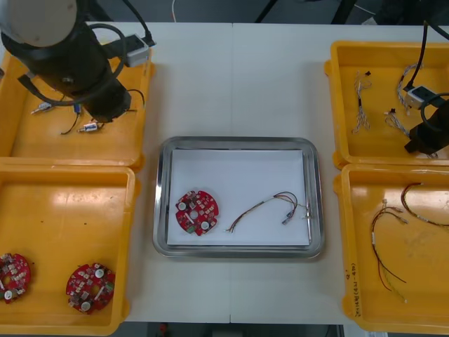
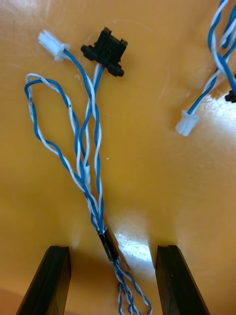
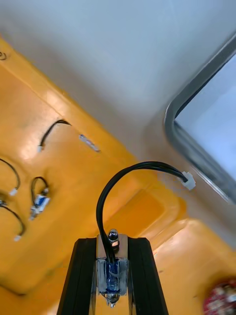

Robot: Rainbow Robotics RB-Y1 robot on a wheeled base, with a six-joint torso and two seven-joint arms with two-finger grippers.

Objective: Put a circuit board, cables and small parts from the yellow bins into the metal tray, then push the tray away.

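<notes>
Black fingers (image 3: 81,275) of the left claw (image 3: 112,243) are seen clamped narrowly on the blue-and-metal end of a black cable (image 3: 142,165), which is arched up from the grip to a white plug. This claw is held above the far-left bin (image 3: 59,187), at the corner nearest the tray (image 3: 169,115). The right claw (image 2: 113,251) is spread wide and held low over the floor of the far-right bin (image 1: 344,105); a blue and white cable (image 2: 93,162) is straddled by its fingers, and neither is touching it. Inside the tray a board (image 1: 196,212) is laid toward the left side and a thin cable (image 1: 270,203) toward the right, the two kept apart. The tray is set at the middle of the counter (image 1: 231,84), between the bins. Two more boards (image 1: 90,286) are lying in the near-left bin (image 1: 70,210), left of the tray.
</notes>
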